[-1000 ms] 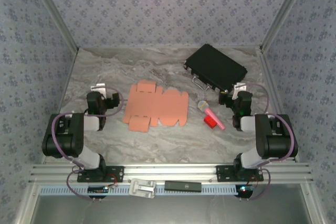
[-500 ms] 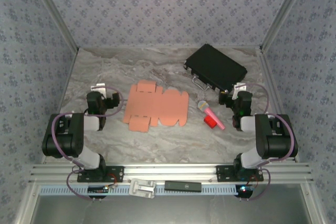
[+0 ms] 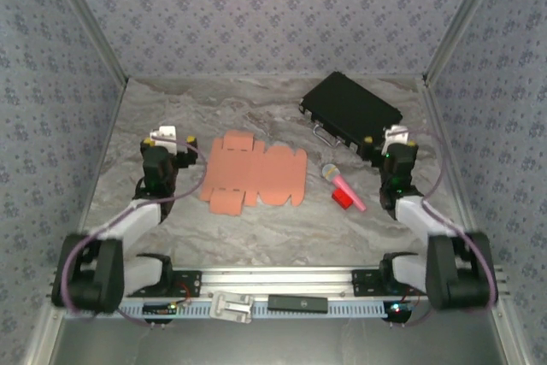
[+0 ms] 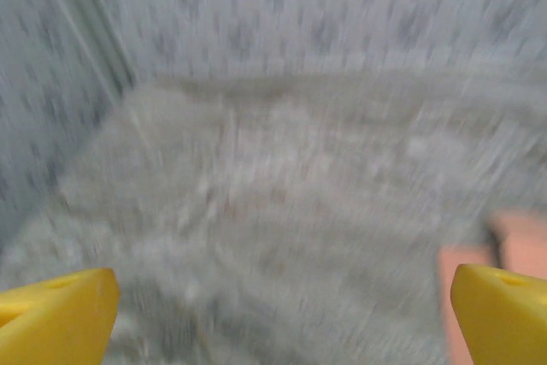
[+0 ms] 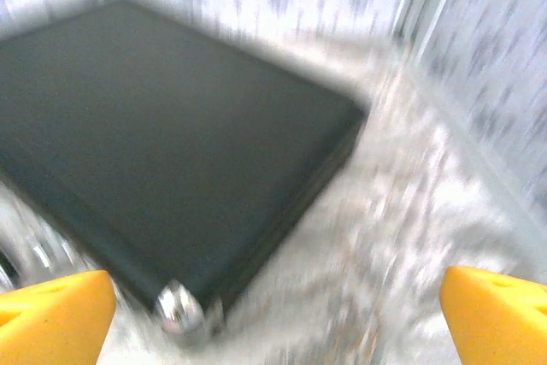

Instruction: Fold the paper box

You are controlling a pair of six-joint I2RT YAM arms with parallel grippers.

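Lying flat on the table, the paper box sits just beside the left gripper and well apart from the right gripper, both spread wide and empty.

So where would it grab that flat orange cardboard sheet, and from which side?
Probably the far-left flap of the paper box, approached low from the left, where the open left gripper is closest. The sheet lies flat on the table, so only a tab jutting from its outline gives an edge to pinch.
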